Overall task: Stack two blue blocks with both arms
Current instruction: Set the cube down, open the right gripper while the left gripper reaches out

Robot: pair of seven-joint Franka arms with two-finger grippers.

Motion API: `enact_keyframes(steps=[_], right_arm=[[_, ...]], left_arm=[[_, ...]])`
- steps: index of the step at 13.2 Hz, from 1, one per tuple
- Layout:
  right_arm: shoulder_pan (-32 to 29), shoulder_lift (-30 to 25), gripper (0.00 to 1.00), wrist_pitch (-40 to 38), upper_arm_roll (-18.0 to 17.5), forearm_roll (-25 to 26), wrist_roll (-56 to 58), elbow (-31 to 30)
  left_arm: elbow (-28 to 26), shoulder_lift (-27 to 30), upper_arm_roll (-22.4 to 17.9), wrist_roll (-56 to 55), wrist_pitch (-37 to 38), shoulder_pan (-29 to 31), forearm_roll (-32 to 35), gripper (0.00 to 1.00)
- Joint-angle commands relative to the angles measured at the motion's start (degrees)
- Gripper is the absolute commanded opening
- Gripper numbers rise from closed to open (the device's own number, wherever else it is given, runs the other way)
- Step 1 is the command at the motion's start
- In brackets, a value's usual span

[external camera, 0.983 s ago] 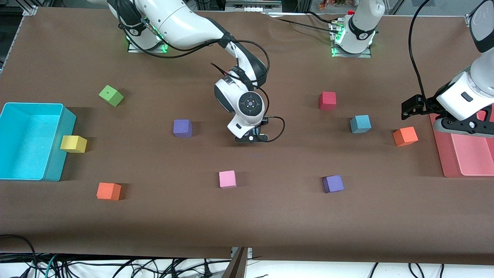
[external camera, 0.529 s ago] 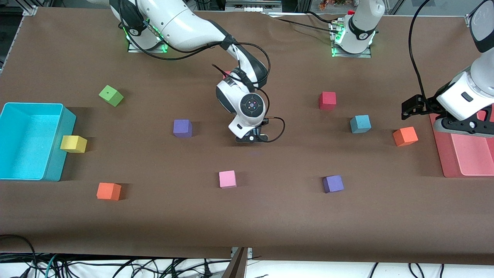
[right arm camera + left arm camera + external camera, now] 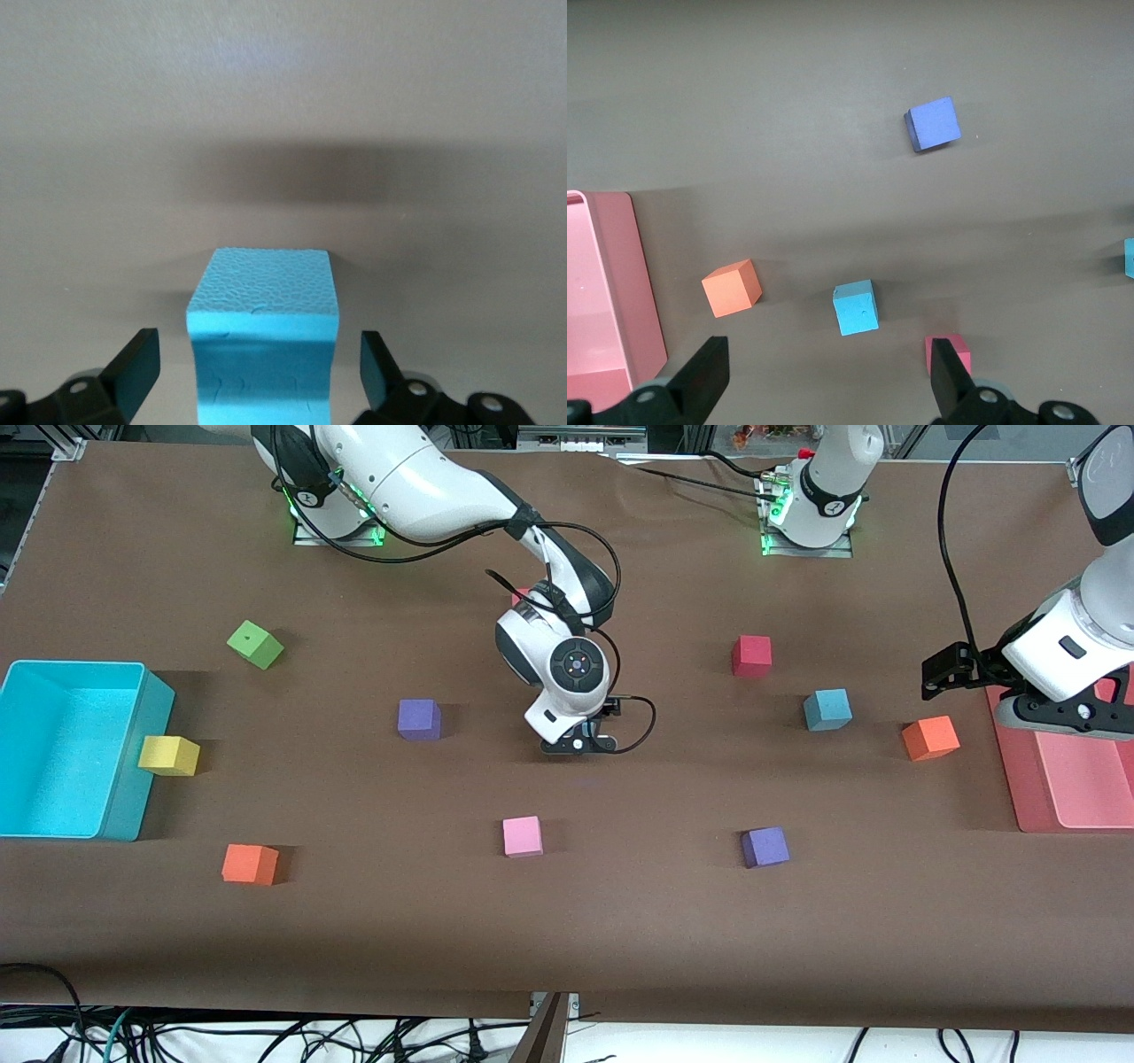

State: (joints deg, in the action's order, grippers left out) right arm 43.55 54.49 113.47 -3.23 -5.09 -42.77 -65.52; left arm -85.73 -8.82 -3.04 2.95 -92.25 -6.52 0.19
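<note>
One blue block (image 3: 263,341) stands on the table between the fingers of my right gripper (image 3: 257,356). That gripper is open, with a gap on each side of the block. In the front view the right hand (image 3: 578,742) sits low over mid-table and hides this block. The other blue block (image 3: 827,709) (image 3: 856,308) lies toward the left arm's end, between a red cube (image 3: 751,655) and an orange cube (image 3: 930,738). My left gripper (image 3: 941,673) (image 3: 824,370) hangs open in the air beside the pink tray (image 3: 1028,797), holding nothing.
A cyan bin (image 3: 133,779) stands at the right arm's end with a yellow cube (image 3: 168,755) against it. Two purple cubes (image 3: 418,719) (image 3: 765,847), a pink cube (image 3: 522,836), a green cube (image 3: 254,644) and another orange cube (image 3: 249,864) are scattered about.
The right gripper's jaws have opened off the blue block, and the hand has shifted very slightly. The left arm has not moved.
</note>
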Motion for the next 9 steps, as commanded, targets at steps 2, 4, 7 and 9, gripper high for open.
enact_keyframes(steps=[2,4,7,9], right_arm=[[-1.9,-2.3,1.0,-2.1,-0.1,-0.8,0.1,1.4],[-2.9,-3.7,1.0,-6.1,-0.1,-0.7,1.3,1.5],[-5.6,-6.6,1.0,-11.7,-0.1,-0.8,7.4,1.5],[-6.9,-7.8,1.0,-12.1,-0.2,-1.4,11.7,1.3]], left_arm=[[1.7,-1.5,0.4,1.4,0.7,0.0,1.2,1.0],[1.7,-1.4,0.3,1.2,1.3,0.3,0.8,1.0],[1.6,-1.0,0.7,0.5,1.4,0.2,0.8,1.0],[1.2,-1.5,0.7,0.7,1.4,0.2,0.8,1.0]])
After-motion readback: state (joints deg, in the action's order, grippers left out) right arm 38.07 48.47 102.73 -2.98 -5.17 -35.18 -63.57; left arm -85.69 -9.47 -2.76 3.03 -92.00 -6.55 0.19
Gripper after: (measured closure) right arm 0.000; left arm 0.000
